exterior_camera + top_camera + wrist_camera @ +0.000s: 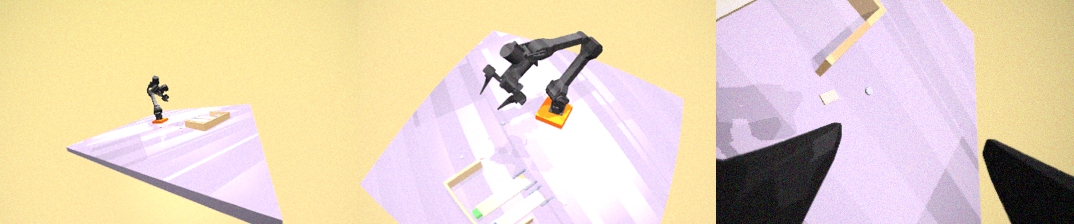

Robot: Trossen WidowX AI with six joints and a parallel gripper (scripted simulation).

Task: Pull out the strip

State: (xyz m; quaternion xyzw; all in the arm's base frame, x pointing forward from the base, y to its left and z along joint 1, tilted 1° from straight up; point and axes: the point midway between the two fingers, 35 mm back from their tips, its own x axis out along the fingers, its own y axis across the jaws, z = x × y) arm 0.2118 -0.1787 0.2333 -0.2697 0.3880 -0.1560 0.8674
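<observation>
Two long, narrow strips lie flat on the tabletop in the top view, side by side with a gap between them and roughly parallel. One pale cream strip (504,197) slants from lower left to upper right, its length uncovered apart from its lower-left end. At that end sits a small, bright green block (477,212), boxy and level; whether it rests on the strip or just touches it cannot be told. The other strip (522,209), whitish, runs toward the picture's bottom edge. No label can be read, so whether the green block is the labelled cube is unclear.
</observation>
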